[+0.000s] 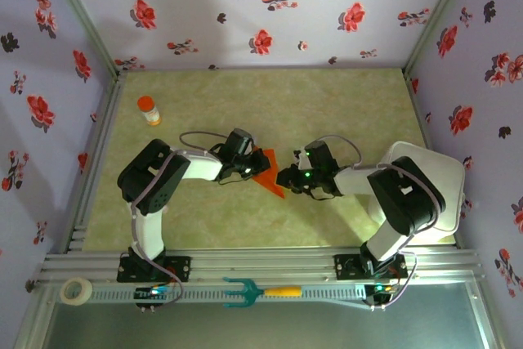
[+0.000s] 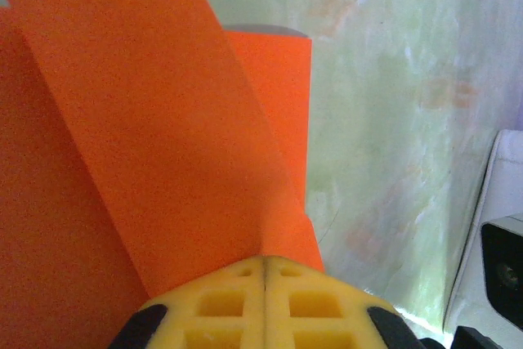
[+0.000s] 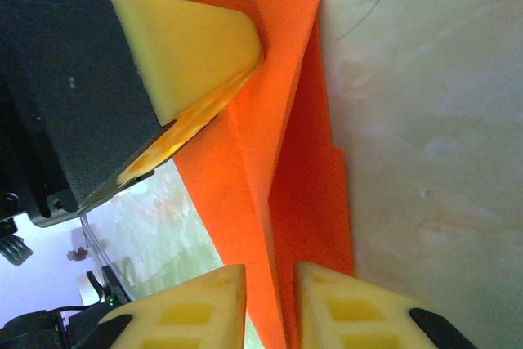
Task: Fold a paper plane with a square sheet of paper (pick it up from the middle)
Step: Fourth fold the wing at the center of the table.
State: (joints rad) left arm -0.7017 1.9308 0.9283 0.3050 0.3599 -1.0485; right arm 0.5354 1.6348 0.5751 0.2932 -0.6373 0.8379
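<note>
Floral walls [image 1: 245, 6] box it all in, green marbled table [image 1: 343, 104] below, white tray [image 1: 437, 165] at the table's right edge. Both arms reach in twd the middle, left arm [image 1: 155, 177] and right arm [image 1: 404, 198], and they meet at the folded orange paper [image 1: 270, 177]. It's mid-table, btwn the two grippers, w/ a pointed end twd the near side.

Left gripper [image 1: 245, 161] is at the paper's left. On its wrist cam the yellow fingers [image 2: 212, 308] are pressed together, pinching the paper's edge, layers fanning up & away from the pinch.

Right gripper [image 1: 288, 177] comes in from the right. On its wrist cam the fingers [image 3: 192, 312] are apart, straddling a creased flap, w/ a sliver of table showing in the gap, so no clamp there. Same view, top left: the left gripper's pads biting the paper.

Away from the work: teal fork tool [image 1: 253, 291] w/ orange handle on the front rail [image 1: 270, 266], orange-capped bottle [image 1: 149, 109] at far left of the table, tape roll [image 1: 77, 290] at the rail's left end
</note>
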